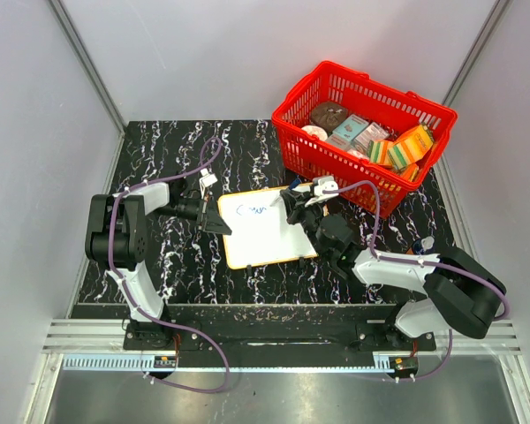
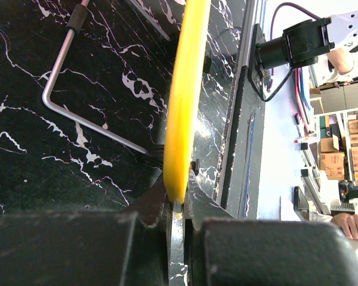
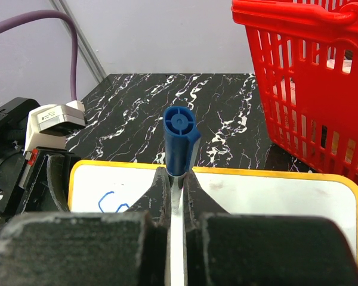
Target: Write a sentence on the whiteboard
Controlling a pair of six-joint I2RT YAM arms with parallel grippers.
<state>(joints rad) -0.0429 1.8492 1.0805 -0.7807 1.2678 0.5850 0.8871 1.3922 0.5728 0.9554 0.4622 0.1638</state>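
Note:
The whiteboard [image 1: 269,238], white with a yellow rim, stands tilted on a wire stand on the black marble table between my two arms. My left gripper [image 1: 219,221] is shut on its left edge. In the left wrist view the yellow rim [image 2: 185,89] runs edge-on into that gripper's [image 2: 179,199] closed jaws. My right gripper [image 3: 178,179] is shut on a blue marker [image 3: 180,140] and hovers over the board's far side [image 1: 290,200]. A few blue strokes of the sentence [image 1: 252,210] show near the board's far left corner, and the same sentence strokes [image 3: 110,202] appear in the right wrist view. The marker's tip is hidden.
A red basket [image 1: 362,132] full of packaged goods stands at the back right, close to the board's far right corner. A bent metal rod [image 2: 89,128] is a leg of the stand that props up the board. The left arm's wrist [image 3: 42,173] is just beyond the board's left edge.

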